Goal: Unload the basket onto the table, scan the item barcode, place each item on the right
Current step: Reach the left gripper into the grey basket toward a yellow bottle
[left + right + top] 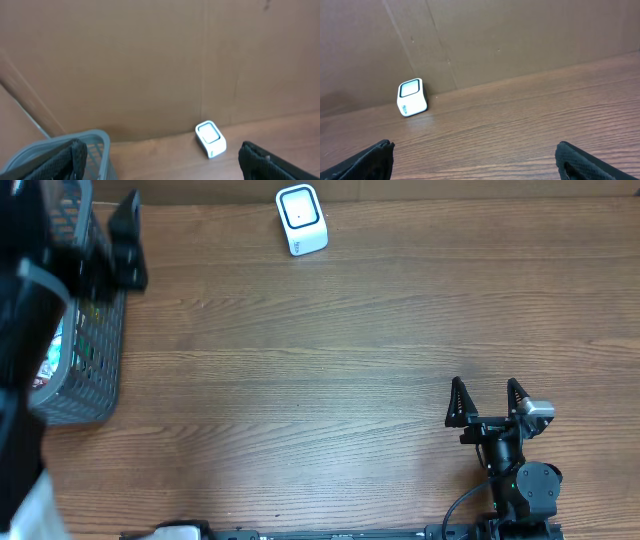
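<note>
The pickup is judged not yet begun: the left gripper, by the basket, and the right gripper are held wide and empty, so an item (dimly seen in the basket) must be grasped next.

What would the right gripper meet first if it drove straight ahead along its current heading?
Probably nothing until the brown back wall: the right gripper, jaws open, faces bare table, and the white scanner sits well left of its line. Depth is hard to judge.
</note>
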